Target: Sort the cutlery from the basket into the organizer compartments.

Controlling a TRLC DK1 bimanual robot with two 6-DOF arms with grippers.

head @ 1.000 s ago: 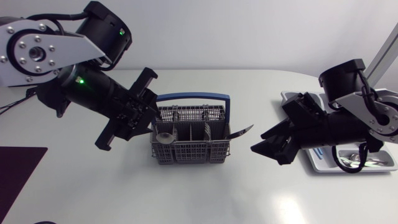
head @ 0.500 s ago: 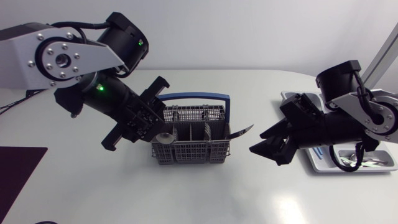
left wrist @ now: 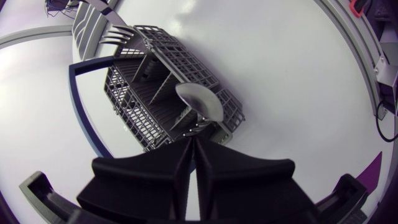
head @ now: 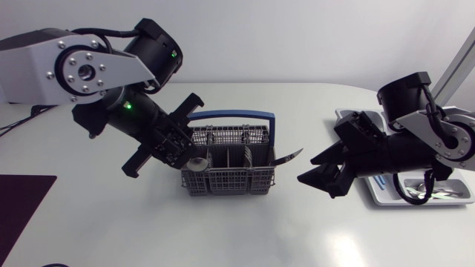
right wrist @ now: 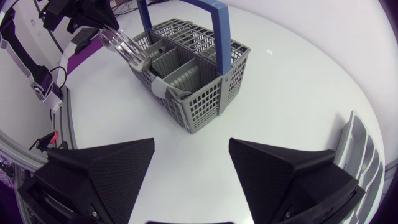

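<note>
Two arms: yours stand over the table (head: 245, 237), one at each end of the basket.
Left gripper (left wrist: 194, 140): you have it low at the basket's left end. Its fingers are close to the spoon but not gripping it.
Spoon (left wrist: 199, 102): the handle stands in the basket, not held. The bowl sits just ahead of the fingertips, over the basket's left end compartment.
Basket (head: 226, 182): grey mesh with a blue handle (head: 230, 115). It stands on the table between your two grippers.
Fork (left wrist: 118, 34): it leans out over the basket's right end, tines outward. Neither gripper touches it.
Right gripper (right wrist: 191, 146): you hold it just right of the basket with the jaws spread wide over bare table. The fork's tip is near them but apart.
Organizer (head: 371, 194): a white tray at the table's right, partly under your right arm.
Cutlery piece (head: 427, 191): shiny, lying in the organizer's front compartment. Its kind cannot be told.
</note>
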